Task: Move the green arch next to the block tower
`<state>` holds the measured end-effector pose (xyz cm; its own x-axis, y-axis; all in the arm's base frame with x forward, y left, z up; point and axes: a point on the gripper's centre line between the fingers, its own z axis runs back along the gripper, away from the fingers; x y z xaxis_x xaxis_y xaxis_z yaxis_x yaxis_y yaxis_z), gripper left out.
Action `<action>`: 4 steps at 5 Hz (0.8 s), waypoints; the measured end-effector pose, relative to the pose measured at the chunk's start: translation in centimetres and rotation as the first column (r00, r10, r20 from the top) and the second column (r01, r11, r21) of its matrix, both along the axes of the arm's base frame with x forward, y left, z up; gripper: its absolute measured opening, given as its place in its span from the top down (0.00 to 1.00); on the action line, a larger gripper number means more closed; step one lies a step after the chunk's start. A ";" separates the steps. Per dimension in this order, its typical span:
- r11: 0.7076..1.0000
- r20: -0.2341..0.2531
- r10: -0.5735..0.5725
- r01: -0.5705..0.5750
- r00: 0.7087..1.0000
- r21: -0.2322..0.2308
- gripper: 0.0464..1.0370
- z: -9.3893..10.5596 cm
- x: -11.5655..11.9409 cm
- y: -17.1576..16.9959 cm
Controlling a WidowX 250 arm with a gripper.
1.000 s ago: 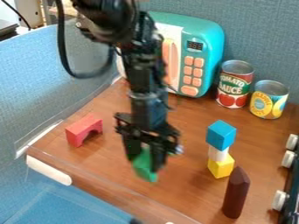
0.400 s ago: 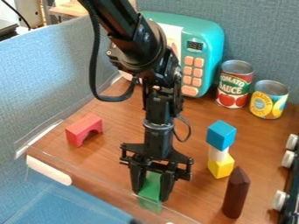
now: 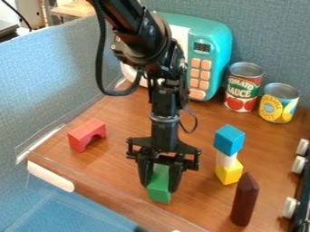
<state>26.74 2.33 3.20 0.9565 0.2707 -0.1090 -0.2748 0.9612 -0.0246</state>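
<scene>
Near the block tower [image 3: 228,158] stands a brown block [image 3: 244,200]; the gripper [image 3: 158,186] is holding the green arch [image 3: 159,195] by the front edge of the table [image 3: 200,204].

Table [image 3: 121,124] holds red arch [image 3: 87,134], block tower [image 3: 227,156], microwave [image 3: 216,47], cans [image 3: 243,88], pillar [image 3: 244,200]

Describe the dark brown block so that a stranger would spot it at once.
From the teal toy microwave at the back, come forward to the tower of blue, white and yellow blocks. Just in front of that tower, toward the camera, the dark brown block stands upright. It is tall and narrow, and its pointed top sets it apart from the flat-topped tower.
</scene>
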 end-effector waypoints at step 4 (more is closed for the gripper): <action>0.995 -0.018 0.090 -0.089 0.996 0.048 0.46 0.0 4.1 -0.3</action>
